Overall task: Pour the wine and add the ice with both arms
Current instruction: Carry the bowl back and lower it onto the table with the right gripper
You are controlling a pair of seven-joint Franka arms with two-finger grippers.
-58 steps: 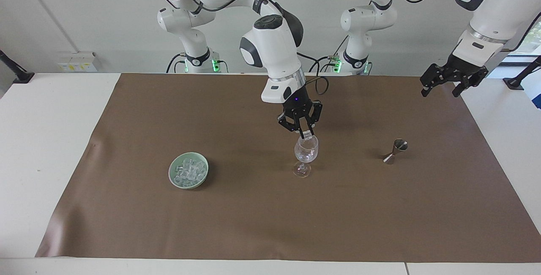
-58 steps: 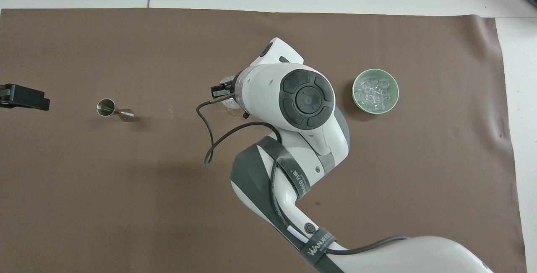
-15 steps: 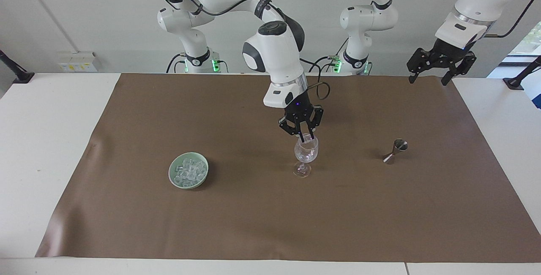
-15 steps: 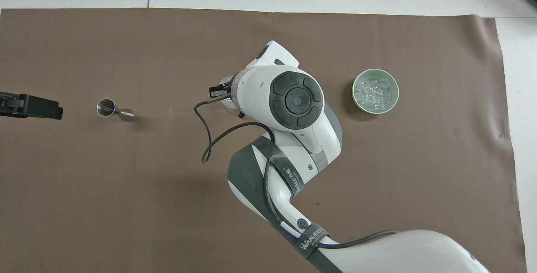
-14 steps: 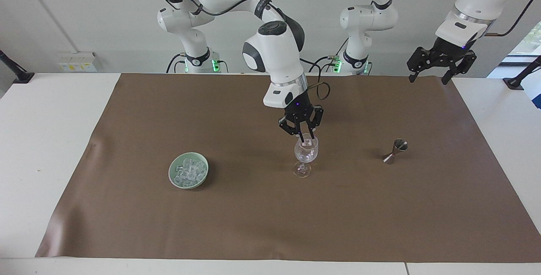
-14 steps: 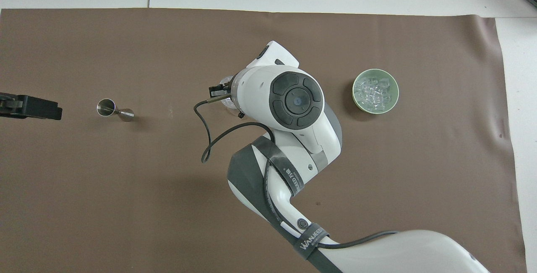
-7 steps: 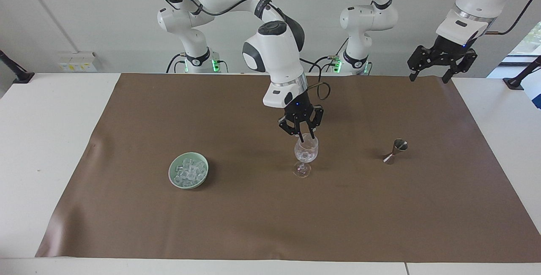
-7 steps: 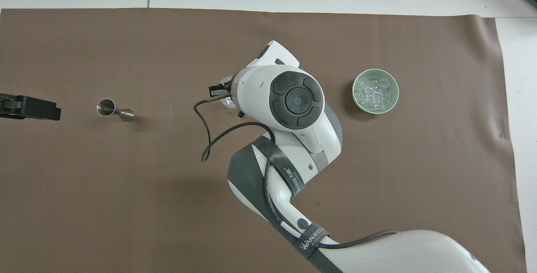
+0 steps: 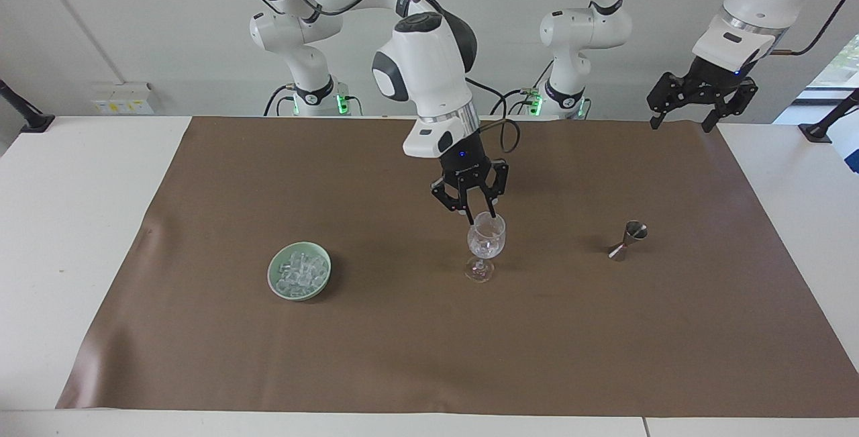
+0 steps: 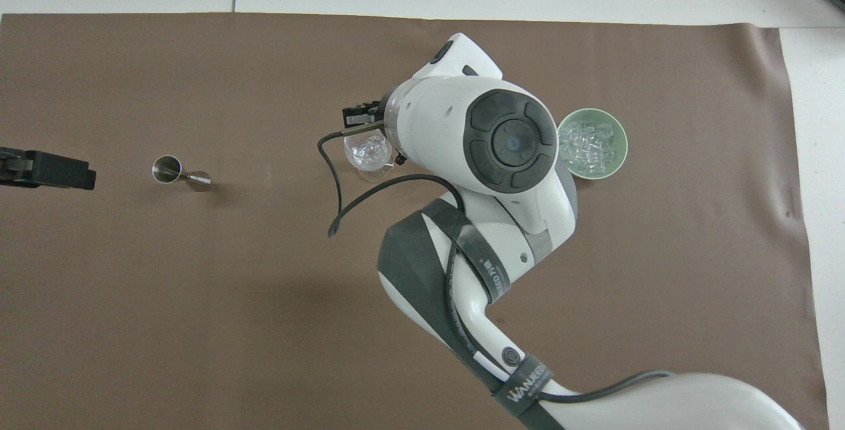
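A clear stemmed glass [image 9: 486, 241] stands upright mid-table on the brown mat, with a few clear ice cubes in its bowl [image 10: 368, 149]. My right gripper [image 9: 480, 217] hangs open and empty just above the glass rim, a little toward the right arm's end. In the overhead view only its edge [image 10: 360, 114] shows from under the wrist. The heap of ice [image 9: 300, 269] lies in a pale green bowl [image 9: 274, 284] toward the right arm's end. My left gripper [image 9: 679, 124] is open and empty, raised high over the mat's edge near the left arm's base, where the arm waits.
A small steel jigger [image 9: 627, 240] stands on the mat toward the left arm's end, also in the overhead view [image 10: 179, 173]. The brown mat [image 9: 402, 356] covers most of the white table. The right arm's cable [image 10: 337, 205] loops over the mat near the glass.
My right gripper has let an ice cube drop into the glass, then risen and shifted toward the bowl. The left gripper rose earlier and now holds still.
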